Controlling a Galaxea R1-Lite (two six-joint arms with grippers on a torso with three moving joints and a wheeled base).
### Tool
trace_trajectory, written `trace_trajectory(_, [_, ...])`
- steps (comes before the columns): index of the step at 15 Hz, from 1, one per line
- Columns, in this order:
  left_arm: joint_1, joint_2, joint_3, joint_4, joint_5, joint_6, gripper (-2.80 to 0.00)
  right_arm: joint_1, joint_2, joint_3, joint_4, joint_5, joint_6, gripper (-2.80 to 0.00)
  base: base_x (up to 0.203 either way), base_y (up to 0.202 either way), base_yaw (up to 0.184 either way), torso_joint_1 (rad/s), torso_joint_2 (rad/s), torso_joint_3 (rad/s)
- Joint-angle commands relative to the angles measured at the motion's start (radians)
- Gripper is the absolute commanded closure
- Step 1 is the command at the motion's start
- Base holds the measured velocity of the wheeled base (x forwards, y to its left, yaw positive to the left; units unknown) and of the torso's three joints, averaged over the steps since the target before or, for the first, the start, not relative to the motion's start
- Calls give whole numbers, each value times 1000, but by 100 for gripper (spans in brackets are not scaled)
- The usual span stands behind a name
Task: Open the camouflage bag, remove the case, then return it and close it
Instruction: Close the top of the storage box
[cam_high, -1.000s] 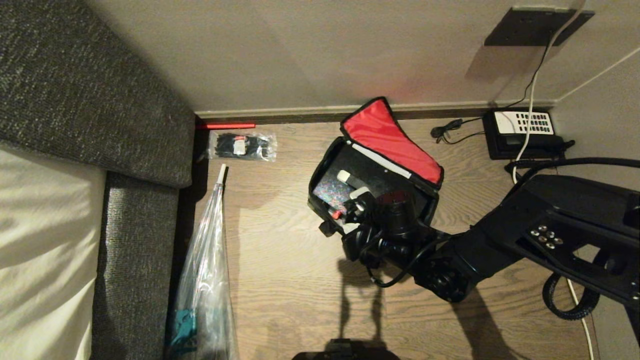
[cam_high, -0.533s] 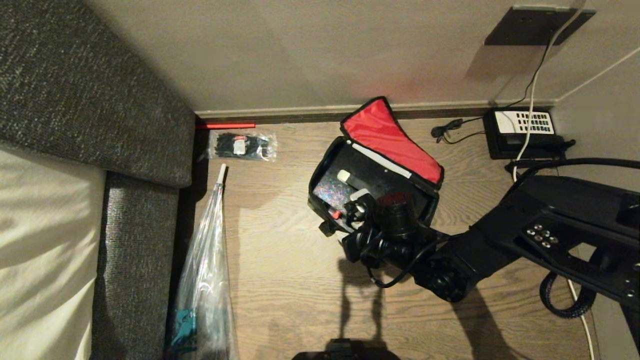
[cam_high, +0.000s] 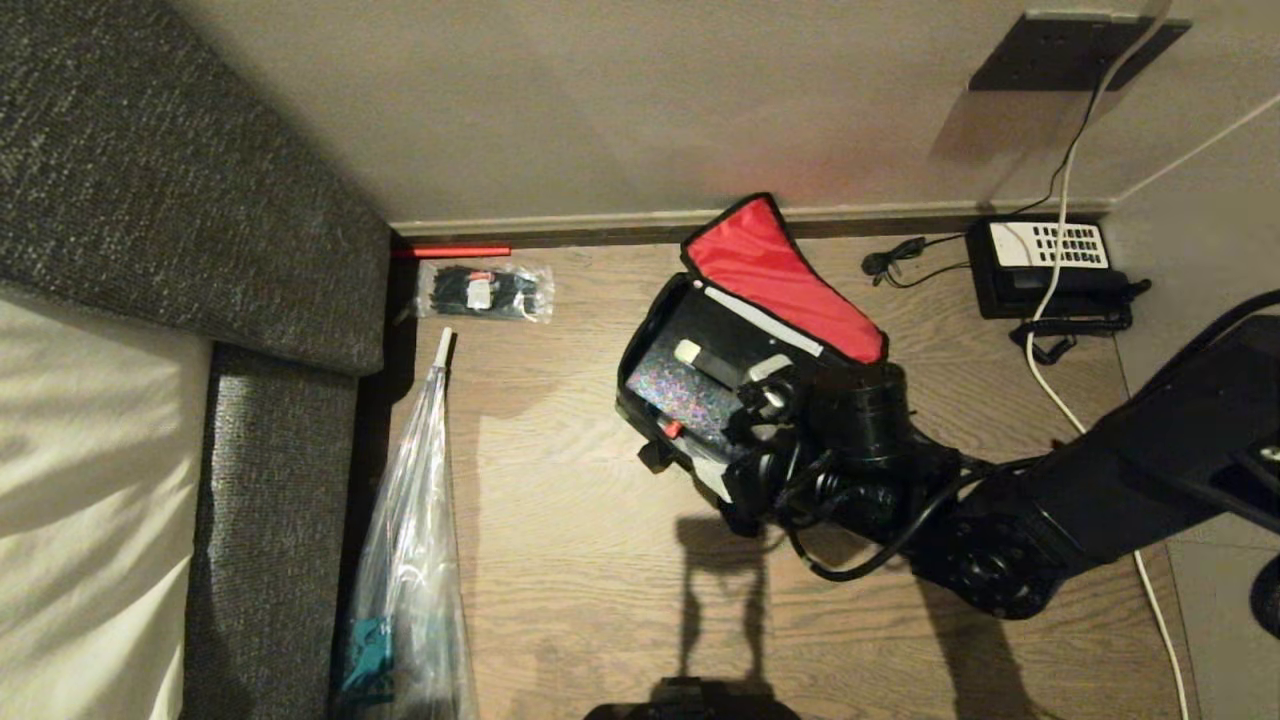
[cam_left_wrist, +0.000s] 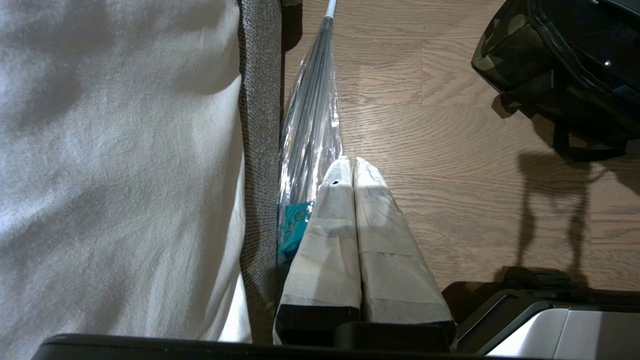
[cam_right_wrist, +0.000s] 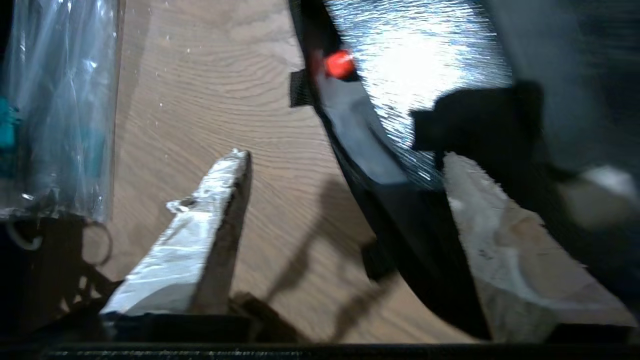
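Observation:
The camouflage bag (cam_high: 650, 350) stands open on the wooden floor, its red-lined lid (cam_high: 780, 275) tipped back toward the wall. The case (cam_high: 680, 392) lies inside it, showing a glittery face, a white handle end and a small red latch (cam_right_wrist: 339, 64). My right gripper (cam_high: 765, 395) hangs over the bag's near side, open. In the right wrist view the right gripper (cam_right_wrist: 345, 157) has one finger over the floor and the other over the bag's inside, the bag wall (cam_right_wrist: 425, 235) passing between them ungripped. My left gripper (cam_left_wrist: 350, 162) is shut and parked beside the bed.
A black telephone (cam_high: 1048, 262) with a white keypad and cables sits at the back right by the wall. A plastic-wrapped umbrella (cam_high: 415, 520), a small clear packet (cam_high: 485, 290) and a red stick (cam_high: 455, 252) lie left of the bag. The grey bed edge (cam_high: 270, 480) borders the floor.
My right gripper has gone from shut to open and has shifted right and toward the lid, away from the case's handle. The case stays in the bag. The left arm is still.

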Motion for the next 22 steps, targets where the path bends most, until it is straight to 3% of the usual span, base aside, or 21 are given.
trace_trajectory(1, [1,0,0,0,0,0,0,-43,-129,77,23,-1,19,-280,0,0,0,0,0,0])
trace_trajectory(4, [1,0,0,0,0,0,0,-176,-248,128,114,-2,71,-280,0,0,0,0,0,0])
trace_trajectory(9, [1,0,0,0,0,0,0,-470,-355,158,236,-3,106,-280,0,0,0,0,0,0])
trace_trajectory(10, [1,0,0,0,0,0,0,-492,-355,153,272,0,100,-280,0,0,0,0,0,0])
trace_trajectory(11, [1,0,0,0,0,0,0,-510,-350,154,309,1,83,-280,0,0,0,0,0,0])
trace_trajectory(14, [1,0,0,0,0,0,0,-587,-331,161,372,-4,-95,-280,0,0,0,0,0,0])
trace_trajectory(15, [1,0,0,0,0,0,0,-615,-325,156,392,0,-93,-280,0,0,0,0,0,0])
trace_trajectory(16, [1,0,0,0,0,0,0,-622,-316,144,394,37,-18,-280,0,0,0,0,0,0])
trace_trajectory(17, [0,0,0,0,0,0,0,-624,-301,116,397,134,89,-280,0,0,0,0,0,0])
trace_trajectory(19, [0,0,0,0,0,0,0,-626,-250,52,362,313,226,-280,0,0,0,0,0,0])
trace_trajectory(22, [1,0,0,0,0,0,0,-625,-206,21,350,385,301,-280,0,0,0,0,0,0])
